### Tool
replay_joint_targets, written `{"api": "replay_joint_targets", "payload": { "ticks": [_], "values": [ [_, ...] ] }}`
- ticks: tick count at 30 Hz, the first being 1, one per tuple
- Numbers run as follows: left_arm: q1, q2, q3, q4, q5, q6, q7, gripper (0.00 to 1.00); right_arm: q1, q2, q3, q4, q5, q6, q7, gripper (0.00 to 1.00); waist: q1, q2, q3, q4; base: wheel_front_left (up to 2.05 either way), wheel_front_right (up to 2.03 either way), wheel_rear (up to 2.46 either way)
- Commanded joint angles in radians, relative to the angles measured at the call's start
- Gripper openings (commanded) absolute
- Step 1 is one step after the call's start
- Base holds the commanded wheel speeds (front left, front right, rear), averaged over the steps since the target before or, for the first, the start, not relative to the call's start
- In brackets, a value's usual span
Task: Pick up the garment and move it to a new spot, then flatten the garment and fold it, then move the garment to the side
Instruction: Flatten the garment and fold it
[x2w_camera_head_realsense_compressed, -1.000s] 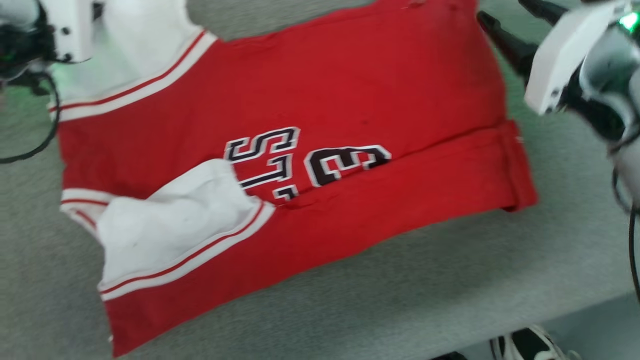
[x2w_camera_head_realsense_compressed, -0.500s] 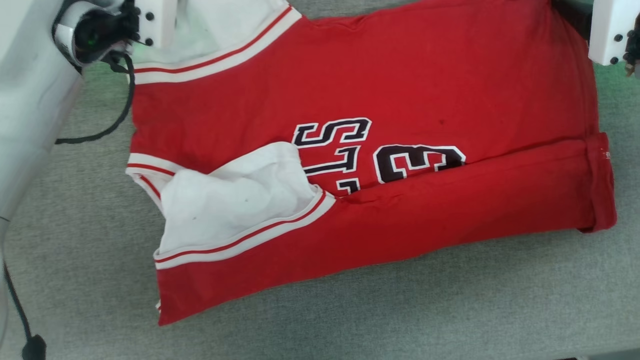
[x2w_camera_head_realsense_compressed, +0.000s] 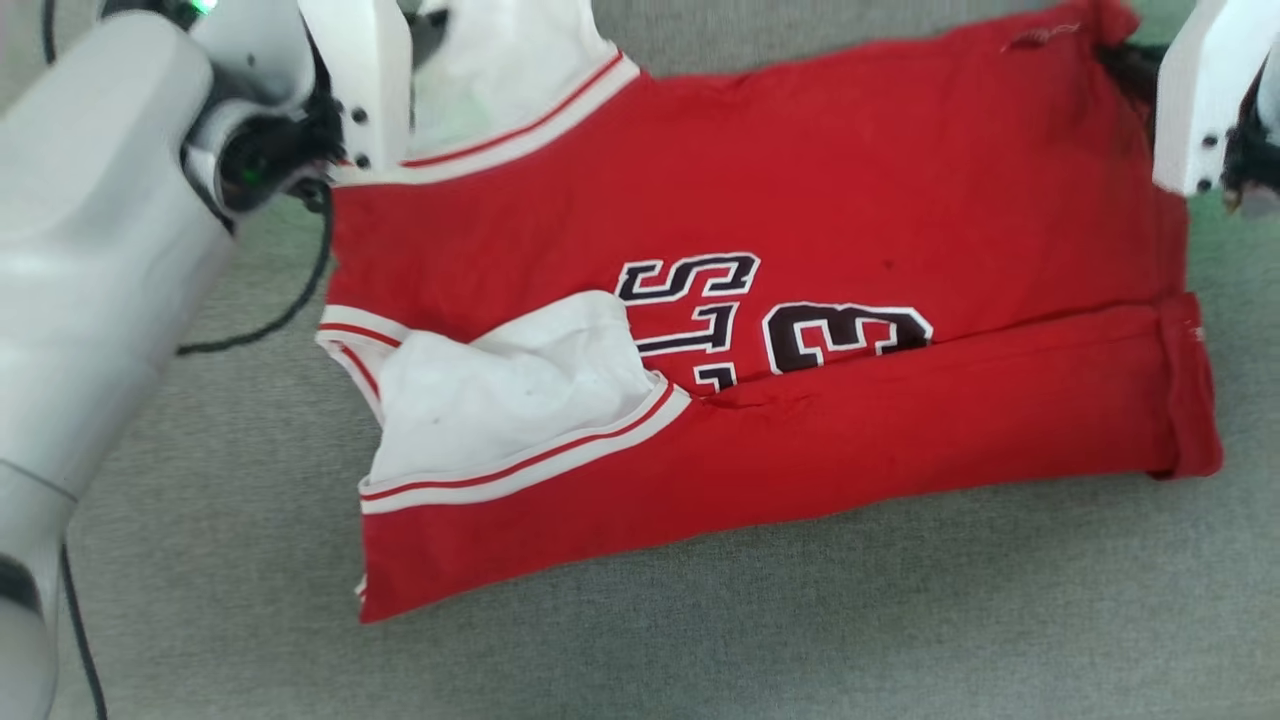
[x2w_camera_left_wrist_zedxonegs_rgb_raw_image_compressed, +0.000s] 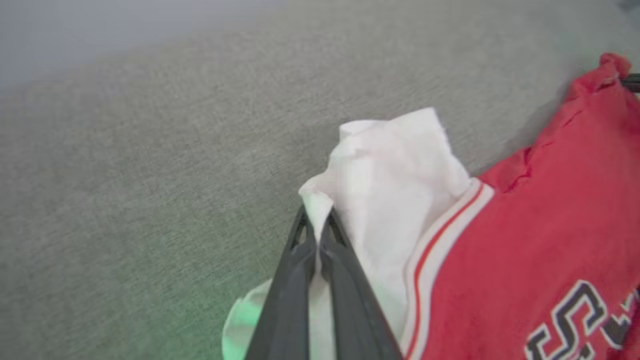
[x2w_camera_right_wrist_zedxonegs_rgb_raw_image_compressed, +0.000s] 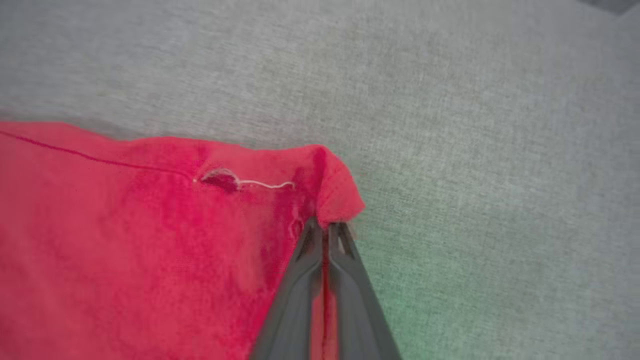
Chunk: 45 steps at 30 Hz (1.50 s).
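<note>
The grey desk (x2w_camera_head_realsense_compressed: 900, 620) carries the garment (x2w_camera_head_realsense_compressed: 800, 180), spread across the middle of the head view with its near long edge already turned over as a red band toward 6 o'clock. By my reading you are in the fold step. The left arm (x2w_camera_head_realsense_compressed: 90, 250) comes in from 9 o'clock.

At 11 o'clock the left gripper (x2w_camera_left_wrist_zedxonegs_rgb_raw_image_compressed: 316, 225) is pinched tight on the white corner. At 1 o'clock the right gripper (x2w_camera_right_wrist_zedxonegs_rgb_raw_image_compressed: 326, 230) is clamped the same way on the red hem corner.

The next move probably calls for lifting both far corners together and carrying them evenly toward 6 o'clock.

- The white sleeve (x2w_camera_head_realsense_compressed: 500, 400) lies crumpled at 8 o'clock, overlapping the lettering (x2w_camera_head_realsense_compressed: 800, 330); it may bunch under the fold.
- A black cable (x2w_camera_head_realsense_compressed: 300, 300) trails just beside the garment's left edge.
- A small tear with a loose thread (x2w_camera_right_wrist_zedxonegs_rgb_raw_image_compressed: 265, 185) sits near the right grip; pull gently.
</note>
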Motion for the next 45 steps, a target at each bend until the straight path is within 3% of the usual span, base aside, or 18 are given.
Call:
{"api": "replay_joint_targets", "payload": {
  "ticks": [1, 7, 20, 29, 33, 42, 43, 44, 45],
  "values": [
    [0.03, 0.014, 0.004, -0.039, -0.021, -0.004, -0.038, 0.0, 0.019, -0.019, 0.009, -0.021, 0.013, 0.002, -0.028, 0.0, 0.0, 0.0, -0.06, 0.018, 0.0, 0.0, 0.0],
    [0.143, 0.064, 0.011, -0.211, -0.122, -0.003, -0.157, 0.0, 0.112, -0.102, 0.026, -0.107, 0.058, 0.002, -0.087, 0.0, 0.0, 0.0, -0.179, 0.071, 0.0, 0.0, 0.0],
    [0.499, 0.288, -0.015, -0.581, -0.21, -0.003, -0.395, 0.0, 0.447, -0.271, -0.034, -0.31, 0.131, 0.002, -0.214, 0.0, 0.0, 0.0, -0.278, 0.12, 0.0, 0.0, 0.0],
    [0.746, 0.38, -0.027, -0.71, -0.279, 0.0, -0.552, 0.0, 0.662, -0.312, -0.123, -0.349, 0.137, 0.002, -0.263, 0.0, 0.0, 0.0, -0.288, 0.11, 0.0, 0.0, 0.0],
    [0.808, 0.39, -0.039, -0.717, -0.285, 0.015, -0.587, 0.0, 0.718, -0.29, -0.178, -0.332, 0.133, 0.002, -0.27, 0.0, 0.0, 0.0, -0.287, 0.107, 0.0, 0.0, 0.0],
    [0.807, 0.283, -0.075, -0.557, -0.212, 0.029, -0.63, 0.0, 0.765, -0.211, -0.254, -0.26, 0.071, 0.002, -0.254, 0.0, 0.0, 0.0, -0.286, 0.12, 0.0, 0.0, 0.0],
    [0.805, 0.271, -0.08, -0.533, -0.204, 0.029, -0.636, 0.08, 0.772, -0.203, -0.26, -0.254, 0.065, 0.002, -0.257, 0.0, 0.0, 0.0, -0.288, 0.122, 0.0, 0.0, 0.0],
    [0.802, 0.259, -0.084, -0.513, -0.194, 0.028, -0.644, 0.28, 0.778, -0.195, -0.266, -0.25, 0.058, 0.002, -0.259, 0.06, 0.0, 0.0, -0.29, 0.122, 0.0, 0.0, 0.0],
    [0.801, 0.248, -0.086, -0.496, -0.183, 0.027, -0.65, 0.4, 0.782, -0.188, -0.275, -0.247, 0.05, 0.002, -0.265, 0.42, 0.0, 0.0, -0.293, 0.123, 0.0, 0.0, 0.0]
  ]
}}
